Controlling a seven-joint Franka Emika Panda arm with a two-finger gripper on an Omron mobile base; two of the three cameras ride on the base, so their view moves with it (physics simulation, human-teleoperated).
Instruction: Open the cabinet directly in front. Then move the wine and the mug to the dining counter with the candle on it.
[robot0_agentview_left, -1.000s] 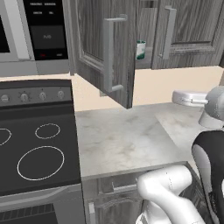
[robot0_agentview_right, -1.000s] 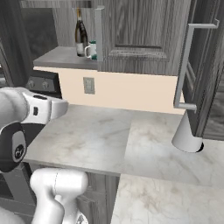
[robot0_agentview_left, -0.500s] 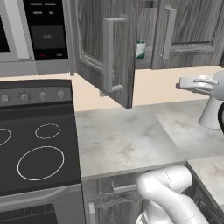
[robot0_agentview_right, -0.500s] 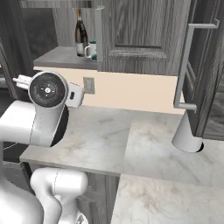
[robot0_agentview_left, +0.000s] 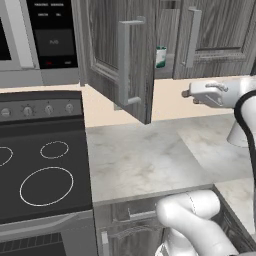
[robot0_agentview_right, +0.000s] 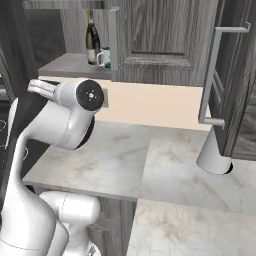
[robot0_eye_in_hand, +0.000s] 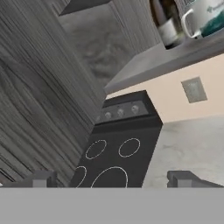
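Note:
The cabinet (robot0_agentview_left: 125, 65) stands with only its left door swung out; that door (robot0_eye_in_hand: 39, 96) fills the left of the hand view. On its shelf the dark wine (robot0_agentview_right: 92, 42) stands upright, with the teal and white mug (robot0_agentview_right: 105, 56) just to its right. Both appear at the hand view's top right, wine (robot0_eye_in_hand: 166, 22) beside mug (robot0_eye_in_hand: 203, 17). From the left base view the mug (robot0_agentview_left: 161, 56) peeks out past the door's edge. My gripper (robot0_eye_in_hand: 111, 181) is open and empty, held below the shelf and apart from both. Its hand (robot0_agentview_left: 207, 93) points left over the worktop. The dining counter and candle are out of view.
A black stove (robot0_agentview_left: 40, 175) sits left of the marble worktop (robot0_agentview_left: 145, 160), with an oven panel (robot0_agentview_left: 52, 40) above it. Another door's long handle (robot0_agentview_right: 212, 75) juts out over a pale cone-shaped fixture (robot0_agentview_right: 215, 155). A wall outlet (robot0_eye_in_hand: 194, 89) is on the backsplash.
The arm has lifted the hand from low at the right and swung it left toward the open cabinet. Doors, wine and mug have not moved.

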